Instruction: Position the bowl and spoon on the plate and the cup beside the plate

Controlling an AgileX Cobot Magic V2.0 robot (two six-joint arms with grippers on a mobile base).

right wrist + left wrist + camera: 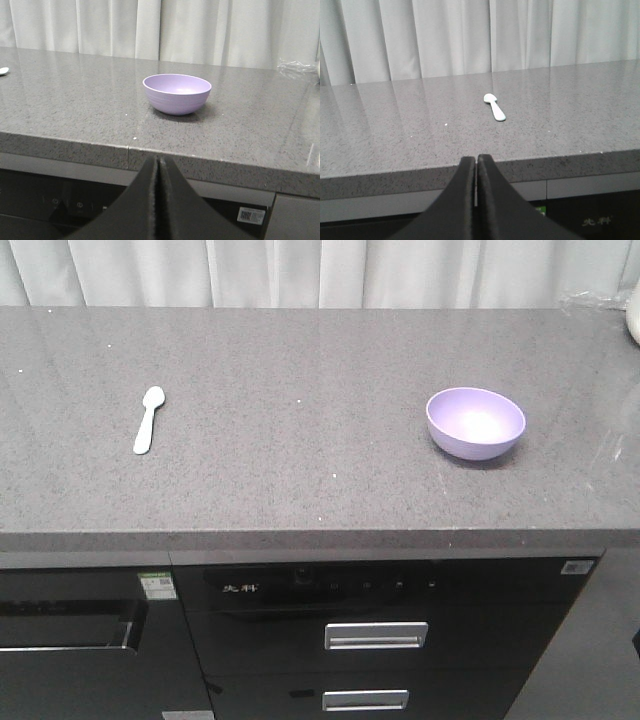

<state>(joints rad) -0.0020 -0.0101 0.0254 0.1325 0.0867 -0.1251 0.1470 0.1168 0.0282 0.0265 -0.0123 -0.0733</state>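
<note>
The left claw (pixel 476 160), pressed together and empty, faces the spoon (pixel 149 420) on the left side of the desk (pixel 300 370), handle pointing at the front edge. The right claw (pixel 158 162), together too, faces the bowl (pixel 475 423).

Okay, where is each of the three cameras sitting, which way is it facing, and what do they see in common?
Exterior front-facing: high before the counter, looking down on the spoon and bowl; no robot part shows.
Left wrist: low, off the counter's front edge, facing the curtain and spoon; shut left gripper at bottom.
Right wrist: equally low, facing the bowl; shut right gripper at bottom.
Shared: front and left wrist both show the spoon; front and right wrist the bowl.
</note>
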